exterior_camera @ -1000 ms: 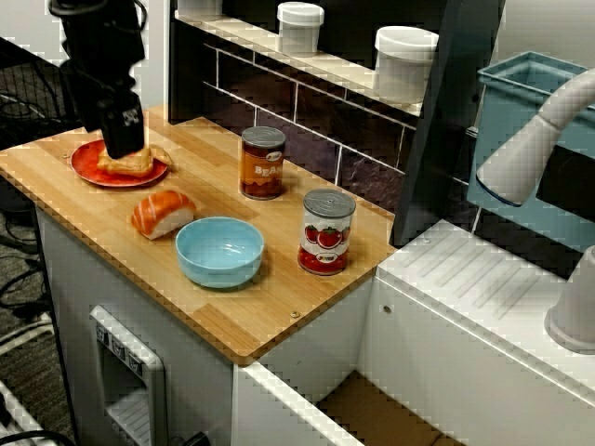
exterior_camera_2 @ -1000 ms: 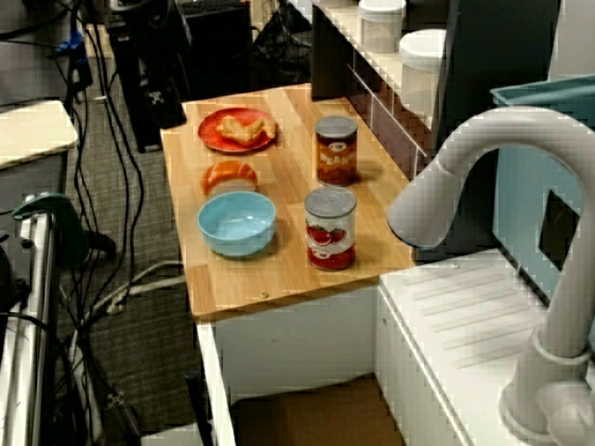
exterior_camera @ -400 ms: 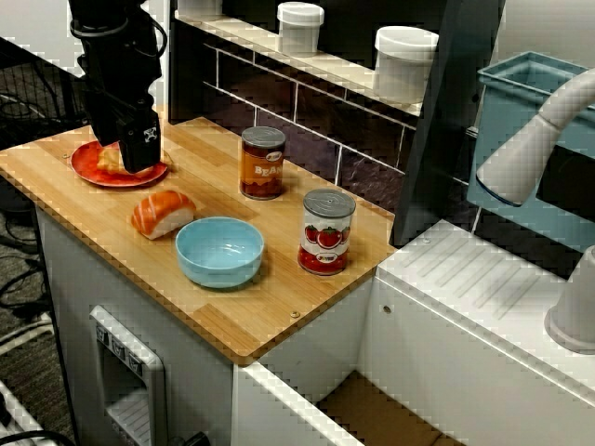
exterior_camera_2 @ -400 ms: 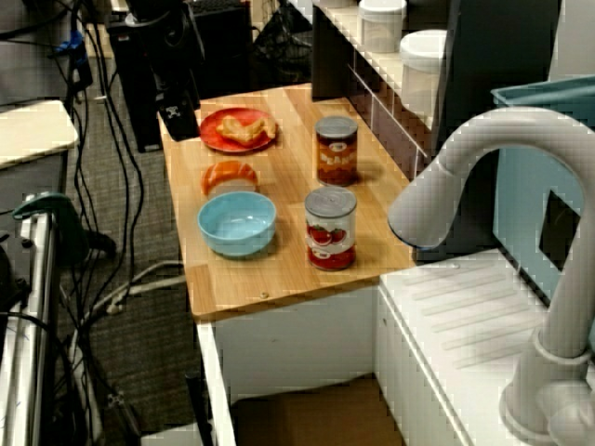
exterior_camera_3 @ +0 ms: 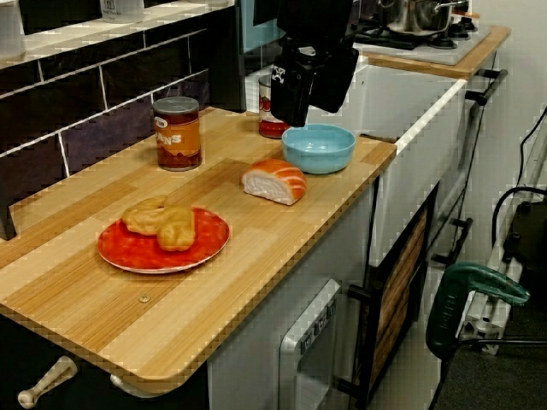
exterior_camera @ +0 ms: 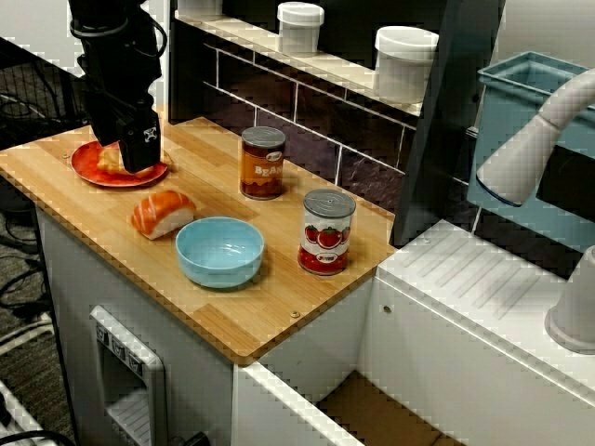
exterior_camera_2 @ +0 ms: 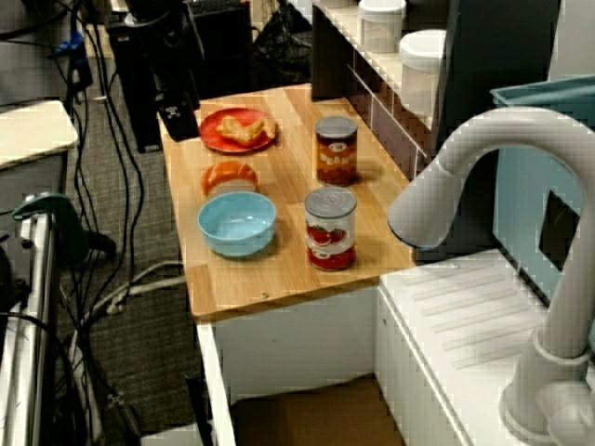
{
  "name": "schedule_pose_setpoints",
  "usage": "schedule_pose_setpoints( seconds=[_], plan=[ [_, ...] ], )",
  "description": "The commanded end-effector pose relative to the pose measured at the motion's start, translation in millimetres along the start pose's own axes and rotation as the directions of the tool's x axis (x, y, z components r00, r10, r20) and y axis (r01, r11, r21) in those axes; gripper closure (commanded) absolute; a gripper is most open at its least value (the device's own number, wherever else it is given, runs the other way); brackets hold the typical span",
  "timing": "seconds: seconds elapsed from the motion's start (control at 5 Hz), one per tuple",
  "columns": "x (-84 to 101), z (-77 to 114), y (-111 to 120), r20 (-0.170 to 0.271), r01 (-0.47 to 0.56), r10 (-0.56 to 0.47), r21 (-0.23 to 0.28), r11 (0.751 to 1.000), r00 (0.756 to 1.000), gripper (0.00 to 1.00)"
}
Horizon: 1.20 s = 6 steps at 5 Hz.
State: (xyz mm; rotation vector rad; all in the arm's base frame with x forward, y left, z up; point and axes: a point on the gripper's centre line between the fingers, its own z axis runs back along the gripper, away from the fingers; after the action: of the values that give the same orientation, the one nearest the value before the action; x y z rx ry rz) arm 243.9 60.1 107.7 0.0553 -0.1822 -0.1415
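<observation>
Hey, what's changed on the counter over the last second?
The gripper came to hover above the salmon sushi, then held still; it took hold of nothing. The pastry stays on the plate, and the salmon sushi, blue bowl, bean can and tomato can have not moved.

Glossy plastic plate, matt wood worktop & metal-topped can.

One view looks down from the front, one over the white curved tap, and one sits low endwise. All share the wooden worktop and red round plate.
</observation>
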Motion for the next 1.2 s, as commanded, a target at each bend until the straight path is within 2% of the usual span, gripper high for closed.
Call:
schedule_pose_setpoints(
  seconds=[0.0,1.0],
  plan=[
    [6.2,-12.3,10.5,0.006,-0.043,0.043,0.049,0.998,0.999,0.00],
    [29.0,-56.0,-5.3,-0.033,-0.099,0.102,0.087,0.991,0.994,0.00]
  ],
)
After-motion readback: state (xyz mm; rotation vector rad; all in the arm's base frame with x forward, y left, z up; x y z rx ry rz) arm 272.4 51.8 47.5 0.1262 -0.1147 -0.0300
